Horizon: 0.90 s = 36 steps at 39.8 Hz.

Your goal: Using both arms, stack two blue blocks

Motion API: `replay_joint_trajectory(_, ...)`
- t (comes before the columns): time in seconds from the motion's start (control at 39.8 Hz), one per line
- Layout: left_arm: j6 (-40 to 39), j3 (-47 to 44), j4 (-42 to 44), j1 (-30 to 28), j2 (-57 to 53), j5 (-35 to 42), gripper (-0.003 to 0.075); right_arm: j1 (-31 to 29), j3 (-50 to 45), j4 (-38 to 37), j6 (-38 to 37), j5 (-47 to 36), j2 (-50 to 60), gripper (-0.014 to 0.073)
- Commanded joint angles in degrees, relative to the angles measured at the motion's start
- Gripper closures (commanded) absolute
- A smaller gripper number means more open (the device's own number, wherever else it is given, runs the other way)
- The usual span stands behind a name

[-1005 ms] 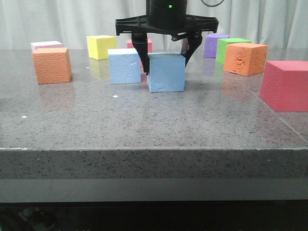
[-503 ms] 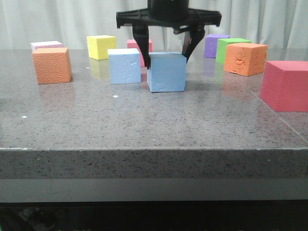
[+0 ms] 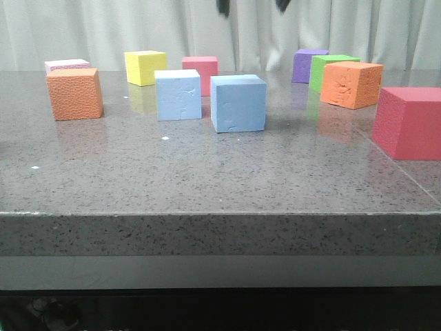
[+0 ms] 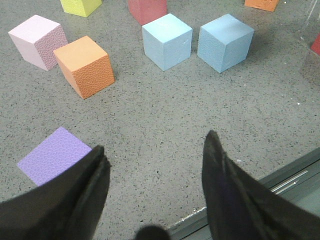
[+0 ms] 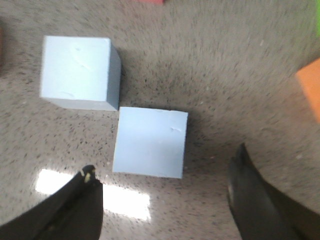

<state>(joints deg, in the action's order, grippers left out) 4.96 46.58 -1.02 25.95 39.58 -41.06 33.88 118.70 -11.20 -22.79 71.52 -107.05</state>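
Grey speckled table (image 3: 207, 179) carries both blue blocks side by side, left one (image 3: 178, 94) just behind right one (image 3: 238, 103), neither stacked yet. Left gripper (image 4: 155, 150) hangs open and empty; right gripper (image 5: 165, 175) likewise, and it has lifted clear of the right block it straddled a second ago

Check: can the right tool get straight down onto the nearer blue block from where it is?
Probably yes. The right tool hangs open above the nearer blue block, nothing between them. The other blue block sits close by, so finger clearance on that side looks tight.
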Motion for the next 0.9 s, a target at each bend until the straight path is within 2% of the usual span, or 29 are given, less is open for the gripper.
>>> replay_joint_trajectory(0.0, -0.2, 1.8, -0.2, 0.5, 0.2, 3.7, 0.0322, -0.9, 1.0, -0.9, 6.5, 4.9, 7.4, 0.0064)
replay_joint_trajectory(0.15, -0.2, 1.8, -0.2, 0.5, 0.2, 3.7, 0.0322, -3.9, -4.8, 2.2, 9.5, 2.6, 13.3, 0.0064)
replay_joint_trajectory(0.43, -0.2, 1.8, -0.2, 0.5, 0.2, 3.7, 0.0322, -17.9, -22.5, 16.1, 19.5, -5.9, 22.3, 0.0067)
replay_joint_trajectory(0.55, -0.2, 1.8, -0.2, 0.5, 0.2, 3.7, 0.0322, -22.1, -30.5, 20.3, 25.1, -10.8, 26.4, 0.0067)
replay_joint_trajectory(0.88, -0.2, 1.8, -0.2, 0.5, 0.2, 3.7, 0.0322, -22.3, -49.2, 20.4, 28.4, -21.3, 40.7, 0.0067)
